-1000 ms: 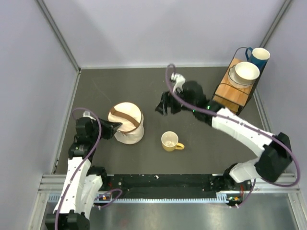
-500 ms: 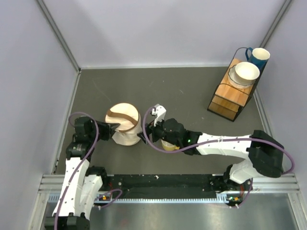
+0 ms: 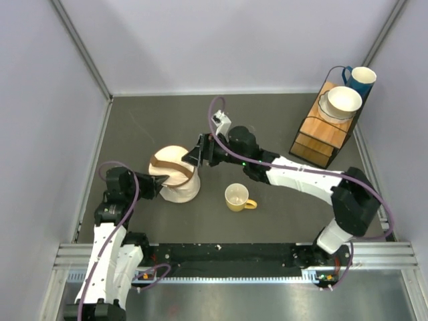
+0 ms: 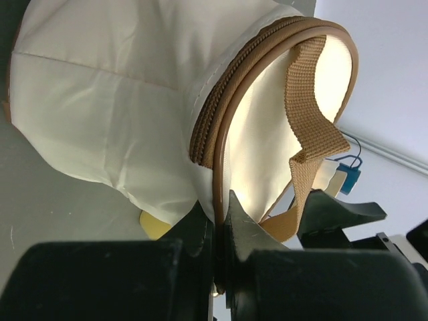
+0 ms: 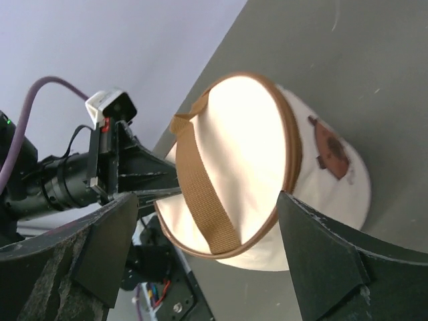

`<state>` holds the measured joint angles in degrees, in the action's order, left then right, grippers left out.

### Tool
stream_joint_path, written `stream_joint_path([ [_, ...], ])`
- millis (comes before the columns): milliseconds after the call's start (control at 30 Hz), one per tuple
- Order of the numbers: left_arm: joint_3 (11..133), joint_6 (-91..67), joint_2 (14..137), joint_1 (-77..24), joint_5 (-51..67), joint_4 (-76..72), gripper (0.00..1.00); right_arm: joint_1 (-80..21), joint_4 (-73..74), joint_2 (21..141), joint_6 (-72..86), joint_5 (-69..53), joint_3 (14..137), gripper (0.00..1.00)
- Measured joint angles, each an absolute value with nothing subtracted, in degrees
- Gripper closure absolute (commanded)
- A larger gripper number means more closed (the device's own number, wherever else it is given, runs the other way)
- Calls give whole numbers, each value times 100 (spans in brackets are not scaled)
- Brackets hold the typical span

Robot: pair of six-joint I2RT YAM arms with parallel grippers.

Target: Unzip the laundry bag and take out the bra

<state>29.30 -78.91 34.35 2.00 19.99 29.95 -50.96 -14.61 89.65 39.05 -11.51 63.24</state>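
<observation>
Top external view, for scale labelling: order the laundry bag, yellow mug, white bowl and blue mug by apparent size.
1. laundry bag
2. white bowl
3. yellow mug and blue mug: look alike; blue one partly hidden, unranked.

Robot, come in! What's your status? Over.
Left gripper pinching bag rim. Right gripper open, beside bag. Bag looks zipped, no bra showing. Yellow mug nearby, not touching.

Table (image 3: 134, 120) carries laundry bag (image 3: 175, 175); yellow mug (image 3: 237, 196); rack (image 3: 319, 134)
</observation>
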Motion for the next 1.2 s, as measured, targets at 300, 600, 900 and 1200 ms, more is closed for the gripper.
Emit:
stream_joint_path([
  [300, 2755, -7931, 3345, 200, 2005, 2912, 100, -5124, -1455, 9977, 4595, -1881, 6534, 24],
  [600, 2720, -7926, 3284, 200, 2005, 2908, 100, -5131, -1118, 9607, 4381, -1240, 6445, 11],
  [900, 2720, -7929, 3275, 200, 2012, 2834, 100, -5107, -974, 9620, 4307, -1157, 6267, 41],
  [1200, 2626, -7612, 3409, 224, 1988, 2746, 53, -5035, -493, 10092, 4283, -1824, 6973, 100],
])
